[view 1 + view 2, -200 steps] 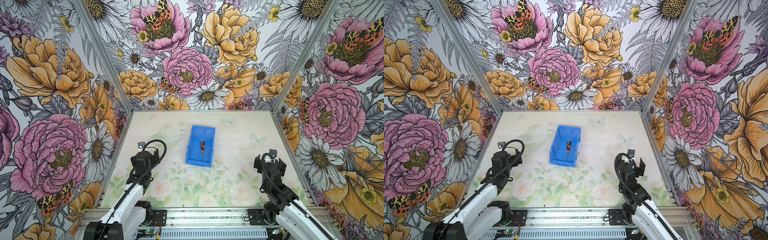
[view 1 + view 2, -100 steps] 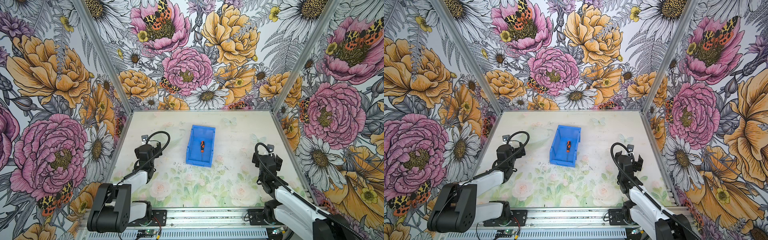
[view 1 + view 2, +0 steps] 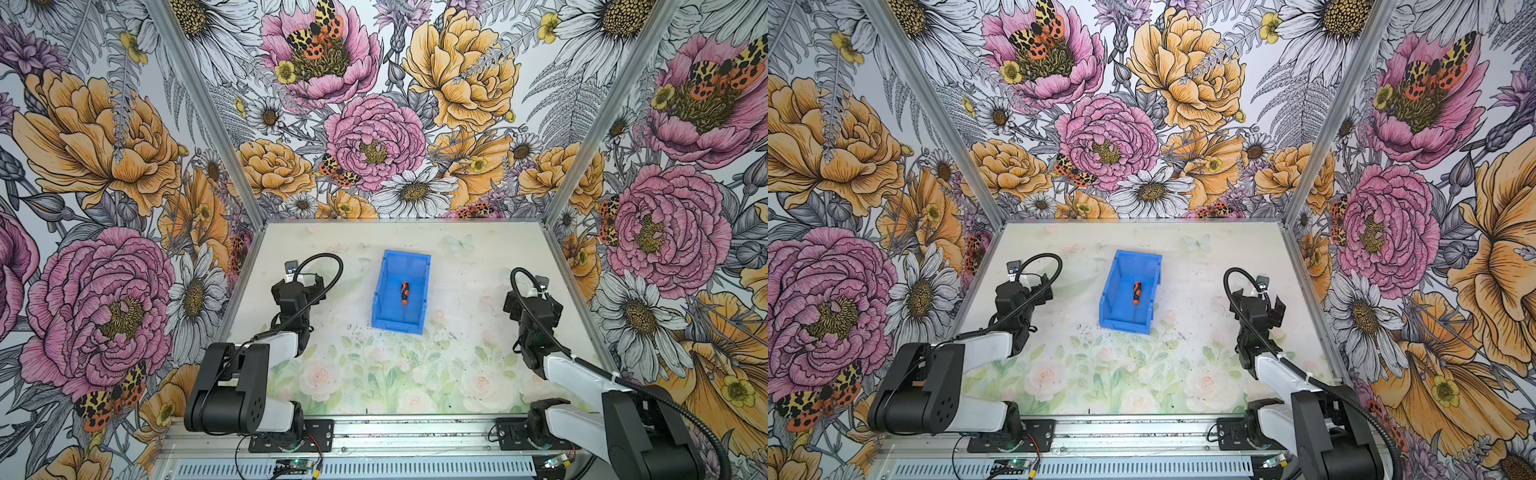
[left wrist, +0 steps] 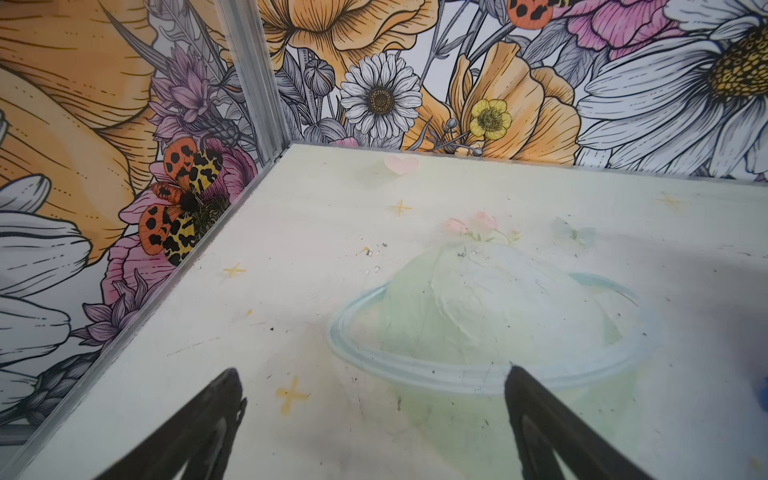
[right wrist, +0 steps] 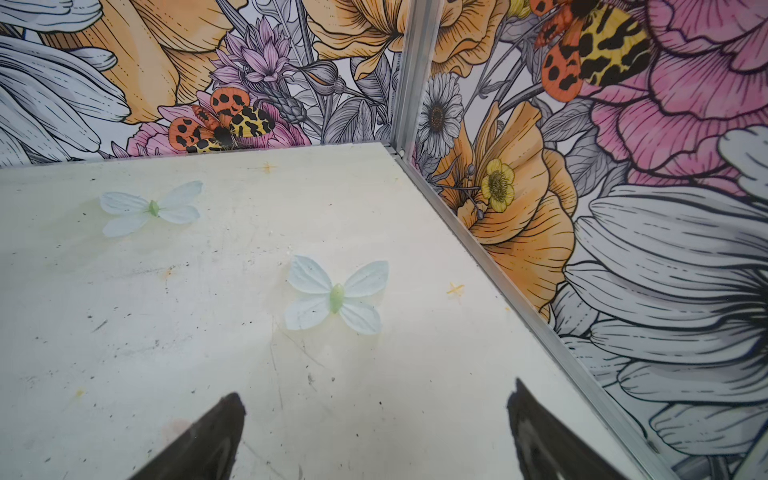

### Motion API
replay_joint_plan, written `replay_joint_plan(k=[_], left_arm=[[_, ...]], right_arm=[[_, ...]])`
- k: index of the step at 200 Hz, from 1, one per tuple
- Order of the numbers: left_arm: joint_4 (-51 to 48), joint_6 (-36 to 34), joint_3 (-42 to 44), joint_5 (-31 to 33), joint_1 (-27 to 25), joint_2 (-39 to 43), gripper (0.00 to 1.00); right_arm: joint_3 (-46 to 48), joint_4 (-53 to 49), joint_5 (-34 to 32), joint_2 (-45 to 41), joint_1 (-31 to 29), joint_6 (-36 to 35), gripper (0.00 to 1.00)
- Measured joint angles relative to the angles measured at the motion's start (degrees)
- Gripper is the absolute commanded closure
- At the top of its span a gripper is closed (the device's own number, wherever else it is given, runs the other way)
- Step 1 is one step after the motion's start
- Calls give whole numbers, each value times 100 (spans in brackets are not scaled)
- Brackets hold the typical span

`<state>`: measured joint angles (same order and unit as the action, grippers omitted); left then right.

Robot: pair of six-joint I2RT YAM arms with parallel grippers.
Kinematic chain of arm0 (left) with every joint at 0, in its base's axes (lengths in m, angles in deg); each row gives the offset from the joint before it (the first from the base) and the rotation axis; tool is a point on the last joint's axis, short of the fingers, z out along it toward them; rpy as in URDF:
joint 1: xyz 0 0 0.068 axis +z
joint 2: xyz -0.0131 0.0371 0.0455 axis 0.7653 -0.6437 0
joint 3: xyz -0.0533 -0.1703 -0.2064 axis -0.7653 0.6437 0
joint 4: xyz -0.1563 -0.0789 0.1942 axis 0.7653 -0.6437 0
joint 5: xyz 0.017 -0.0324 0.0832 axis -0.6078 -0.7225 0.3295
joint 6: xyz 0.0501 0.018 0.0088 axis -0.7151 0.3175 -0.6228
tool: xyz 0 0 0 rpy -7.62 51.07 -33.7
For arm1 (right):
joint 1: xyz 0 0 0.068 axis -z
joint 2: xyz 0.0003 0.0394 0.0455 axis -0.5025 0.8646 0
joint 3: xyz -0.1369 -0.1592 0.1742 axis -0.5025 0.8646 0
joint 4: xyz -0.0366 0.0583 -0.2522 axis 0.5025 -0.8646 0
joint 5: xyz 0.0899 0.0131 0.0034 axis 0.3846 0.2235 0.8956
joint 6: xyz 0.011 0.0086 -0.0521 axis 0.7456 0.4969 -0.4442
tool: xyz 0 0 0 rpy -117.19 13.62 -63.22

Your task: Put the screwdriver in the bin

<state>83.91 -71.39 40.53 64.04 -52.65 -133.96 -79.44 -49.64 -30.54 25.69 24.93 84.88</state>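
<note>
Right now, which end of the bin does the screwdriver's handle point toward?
The far end of the bin, toward the back wall. The screwdriver lies inside, handle that way, shaft toward the near end.

both top views give me a high, steep look down from the front over the whole pale flower-painted flat tabletop (image 3: 478,365); my wrist cameras sit low, facing its far corners.

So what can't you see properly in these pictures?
Screwdriver tip: too small in both top views to tell its type.
Bin: only a blue sliver in the left wrist view, cut off by the edge.
Left fingers and right fingers: bases cut off by the wrist views' bottom edges.
</note>
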Motion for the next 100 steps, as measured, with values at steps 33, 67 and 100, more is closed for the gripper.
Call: replay_joint_plan(k=[33,67,100], left_arm=[[291,0,0,-181,122,-378,1],[719,0,28,-520,227,-481,1],[970,0,118,-684,245,-538,1]], right_arm=[[-133,326,153,437,120,-48,0],[-339,505,358,732,160,-72,0],[-520,643,538,981,216,-96,1]])
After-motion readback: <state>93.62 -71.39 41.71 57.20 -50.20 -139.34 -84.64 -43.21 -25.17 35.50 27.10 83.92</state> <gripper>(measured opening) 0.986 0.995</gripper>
